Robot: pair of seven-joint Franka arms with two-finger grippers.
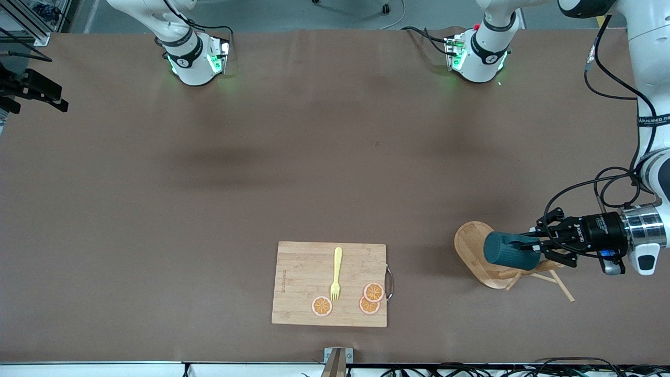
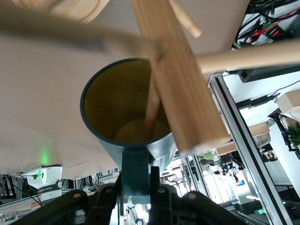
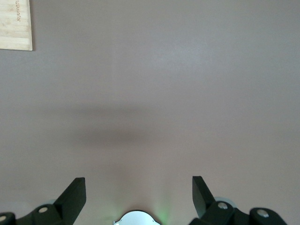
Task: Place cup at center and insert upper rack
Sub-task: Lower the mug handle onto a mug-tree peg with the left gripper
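The dark teal ribbed cup (image 1: 510, 251) is held on its side, over the wooden upper rack (image 1: 473, 250), which stands upright near the left arm's end of the table. My left gripper (image 1: 539, 246) is shut on the cup's handle. In the left wrist view the cup's yellow inside (image 2: 126, 117) faces the camera, a thin peg (image 2: 152, 105) reaches into its mouth, and the rack's post (image 2: 180, 93) crosses beside it. My right gripper (image 3: 138, 190) is open and empty above bare table; it shows at the left edge of the front view.
A bamboo cutting board (image 1: 301, 277) lies near the front edge, with a yellow fork (image 1: 336, 275) and three orange slices (image 1: 322, 306) on it. Its corner shows in the right wrist view (image 3: 14, 23). Both arm bases stand along the table's back edge.
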